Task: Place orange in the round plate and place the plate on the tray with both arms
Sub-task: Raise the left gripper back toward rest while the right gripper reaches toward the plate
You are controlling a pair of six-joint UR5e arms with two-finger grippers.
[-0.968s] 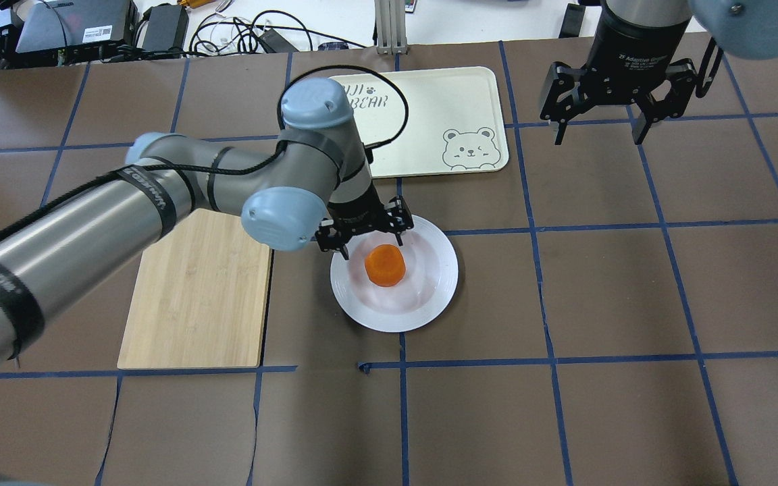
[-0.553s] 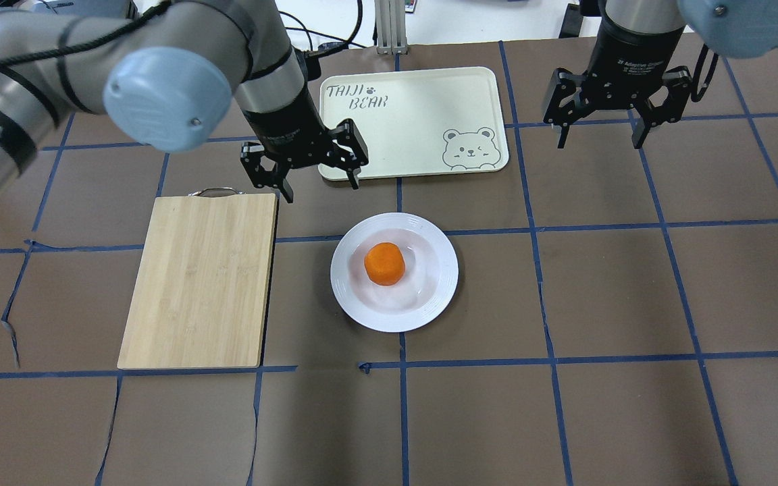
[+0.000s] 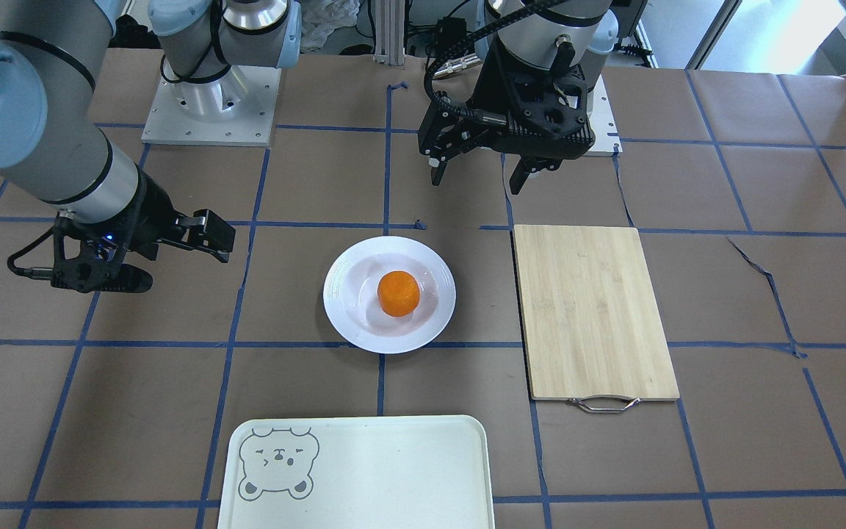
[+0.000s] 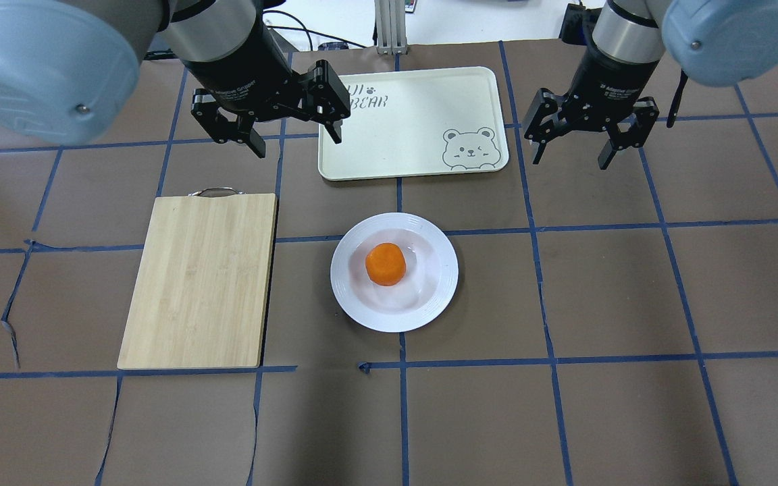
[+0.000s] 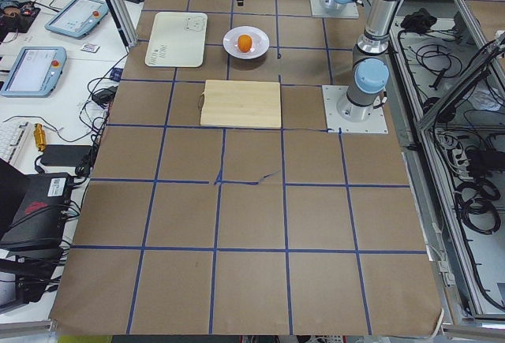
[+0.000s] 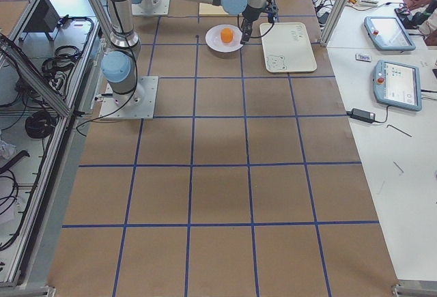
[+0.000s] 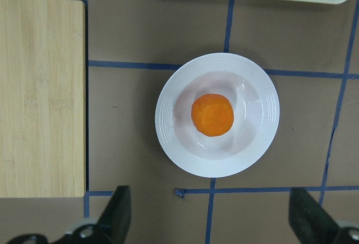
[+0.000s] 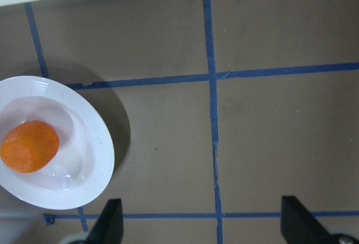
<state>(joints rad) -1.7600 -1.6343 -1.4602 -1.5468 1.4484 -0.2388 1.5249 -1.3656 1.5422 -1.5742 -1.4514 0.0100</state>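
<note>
The orange [image 4: 385, 264] [image 3: 398, 293] lies in the sunken centre of the round plate [image 4: 437, 297] [image 3: 342, 308], which rests on the brown table. Nothing holds either. The cream tray [image 4: 416, 128] [image 3: 393, 470] lies beyond the plate, apart from it. My left gripper [image 4: 296, 142] [image 3: 477, 180] hangs open and empty, high over the tray's left edge. My right gripper [image 4: 570, 160] [image 3: 184, 261] hangs open and empty to the right of the tray. The left wrist view looks straight down on the orange [image 7: 212, 114]. In the right wrist view the plate [image 8: 101, 160] sits at the lower left.
A bamboo cutting board [image 4: 200, 280] [image 3: 595, 308] with a metal handle lies left of the plate, a narrow gap between them. Blue tape lines grid the brown table. Cables and devices sit past the table's far edge.
My left gripper rose from just over the plate and drew back to the far left, beside the tray. My right gripper shifted slightly left and nearer. The orange and plate stayed put.
</note>
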